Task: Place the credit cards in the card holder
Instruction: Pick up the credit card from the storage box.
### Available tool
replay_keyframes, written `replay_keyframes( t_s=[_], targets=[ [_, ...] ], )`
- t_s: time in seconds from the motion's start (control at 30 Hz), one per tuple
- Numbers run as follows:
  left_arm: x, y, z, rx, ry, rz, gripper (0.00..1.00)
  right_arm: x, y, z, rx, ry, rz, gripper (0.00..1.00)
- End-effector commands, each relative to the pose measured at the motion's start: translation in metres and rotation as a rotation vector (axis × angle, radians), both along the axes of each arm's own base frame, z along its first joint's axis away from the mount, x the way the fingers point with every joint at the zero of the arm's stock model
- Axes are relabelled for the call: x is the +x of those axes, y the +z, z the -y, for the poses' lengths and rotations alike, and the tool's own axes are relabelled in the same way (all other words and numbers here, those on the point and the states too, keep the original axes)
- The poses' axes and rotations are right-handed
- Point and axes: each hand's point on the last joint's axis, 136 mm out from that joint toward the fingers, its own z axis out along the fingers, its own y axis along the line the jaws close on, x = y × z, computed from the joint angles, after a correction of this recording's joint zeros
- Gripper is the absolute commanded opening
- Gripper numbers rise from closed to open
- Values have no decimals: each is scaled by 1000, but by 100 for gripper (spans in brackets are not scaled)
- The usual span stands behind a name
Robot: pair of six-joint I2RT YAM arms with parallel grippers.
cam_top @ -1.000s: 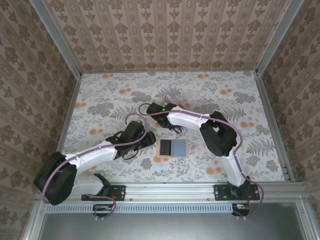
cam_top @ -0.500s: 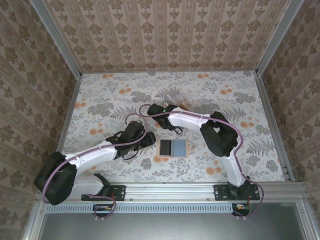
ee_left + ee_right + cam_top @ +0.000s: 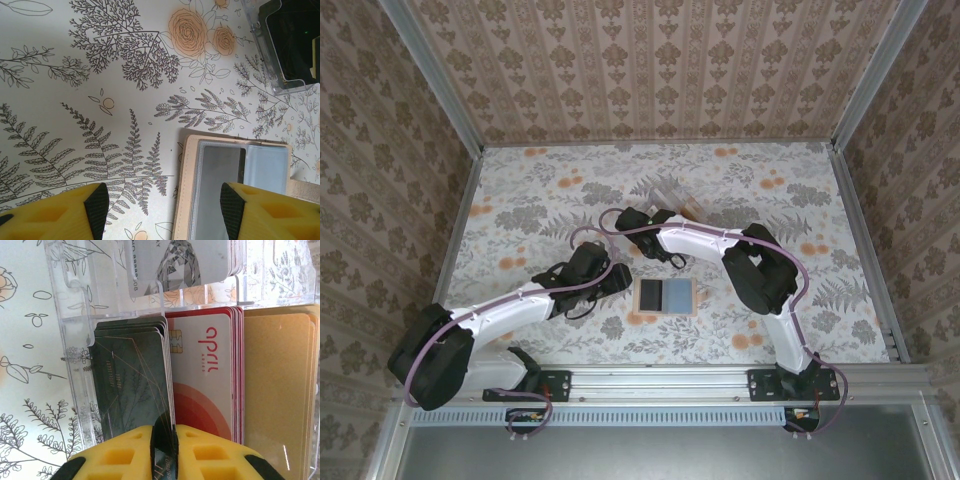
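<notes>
Right gripper (image 3: 165, 447) almost closed, fingers closing around lower edge of dark card (image 3: 132, 390). This card stands in left slot of holder (image 3: 75, 365), seemingly last of dark stack, touching red card (image 3: 205, 390). Gold card (image 3: 280, 390) in next slot, grey card (image 3: 165, 265) in slot behind. Left gripper (image 3: 160, 210) wide apart, grips nothing, above table (image 3: 75, 100) at wallet (image 3: 235, 180) edge.
</notes>
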Motion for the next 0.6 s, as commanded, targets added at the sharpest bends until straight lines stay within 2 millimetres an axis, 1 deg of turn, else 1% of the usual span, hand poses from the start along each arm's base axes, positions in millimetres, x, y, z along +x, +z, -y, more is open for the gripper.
replay_keyframes(
  t_s=[0.0,0.2,0.3,0.47,0.57],
  targets=[
    [0,-3,-6,0,31,-12,65,0,24,8,-14,-4,50,18],
    [1,-2,-5,-2,28,-10,65,0,32,8,0,-5,66,18],
    [1,-3,-3,-1,25,-14,65,-1,33,8,0,-5,67,18],
    [1,-2,-2,-3,21,-15,65,-6,33,4,48,-1,31,11],
    [1,-2,-2,-5,19,-15,65,-15,37,-4,142,-5,-13,8]
  ],
)
